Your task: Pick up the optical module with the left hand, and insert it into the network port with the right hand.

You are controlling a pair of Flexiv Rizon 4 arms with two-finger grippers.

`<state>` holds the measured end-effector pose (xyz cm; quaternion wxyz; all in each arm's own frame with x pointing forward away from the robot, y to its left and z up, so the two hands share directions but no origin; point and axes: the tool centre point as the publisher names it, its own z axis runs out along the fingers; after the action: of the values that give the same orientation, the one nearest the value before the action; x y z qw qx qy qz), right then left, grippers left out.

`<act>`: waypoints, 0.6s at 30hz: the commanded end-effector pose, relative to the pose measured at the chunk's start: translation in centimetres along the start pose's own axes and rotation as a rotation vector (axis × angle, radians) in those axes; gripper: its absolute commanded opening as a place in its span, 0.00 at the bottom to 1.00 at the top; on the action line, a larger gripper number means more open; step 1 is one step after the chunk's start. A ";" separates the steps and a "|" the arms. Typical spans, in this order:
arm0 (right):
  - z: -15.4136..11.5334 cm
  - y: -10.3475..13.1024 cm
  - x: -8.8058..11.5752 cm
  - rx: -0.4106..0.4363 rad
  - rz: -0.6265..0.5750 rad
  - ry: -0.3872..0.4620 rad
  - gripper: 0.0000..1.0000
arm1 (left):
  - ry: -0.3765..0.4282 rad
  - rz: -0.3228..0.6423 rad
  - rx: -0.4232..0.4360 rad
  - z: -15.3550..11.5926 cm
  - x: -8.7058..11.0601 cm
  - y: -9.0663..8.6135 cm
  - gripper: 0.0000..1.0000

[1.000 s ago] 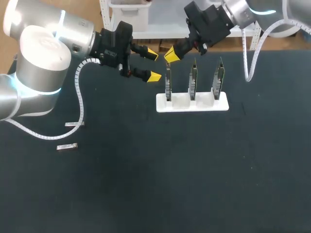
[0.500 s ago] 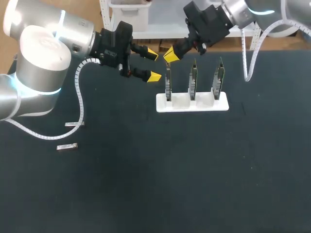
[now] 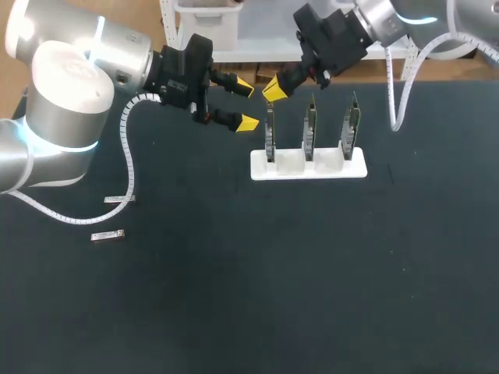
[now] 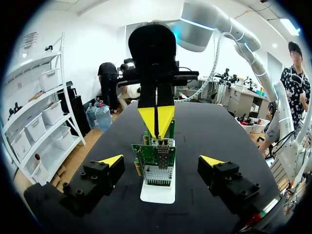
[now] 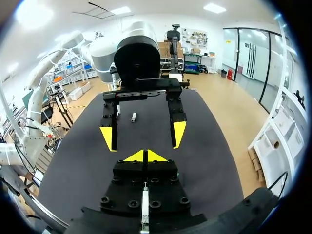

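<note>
At the table's [image 3: 249,296] 12 o'clock edge, the left arm reaches in nearly level from 9 o'clock, its fingers pointing toward 3 o'clock. The left gripper [image 3: 248,104] is spread wide and empty, with the leftmost circuit board [image 3: 270,136] just ahead of its tips. That board stands upright in a white holder [image 3: 308,165] beside two more. The right arm slants in from 1 o'clock. The right gripper [image 3: 274,88] has its yellow tips pressed together, pointing down just above the board's network port [image 4: 163,143]. At the table's 9 o'clock an optical module [image 3: 119,200] lies flat, with a second module [image 3: 107,235] near its 7 o'clock, both well apart from either gripper.
</note>
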<state>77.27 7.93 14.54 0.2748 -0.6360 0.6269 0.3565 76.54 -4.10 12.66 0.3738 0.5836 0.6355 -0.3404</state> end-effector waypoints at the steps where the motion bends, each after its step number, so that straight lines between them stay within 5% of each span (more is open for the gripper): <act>1: 0.1 -0.3 0.0 -0.008 0.002 0.002 0.00 | 0.005 -0.002 -0.001 0.1 -0.1 0.1 1.00; 18: 0.4 -0.3 0.4 -0.028 0.015 0.011 0.00 | 0.005 -0.002 -0.001 0.1 -0.1 0.1 1.00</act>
<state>77.21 8.04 14.20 0.2618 -0.6365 0.6289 0.3616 76.54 -4.10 12.66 0.3738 0.5836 0.6355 -0.3404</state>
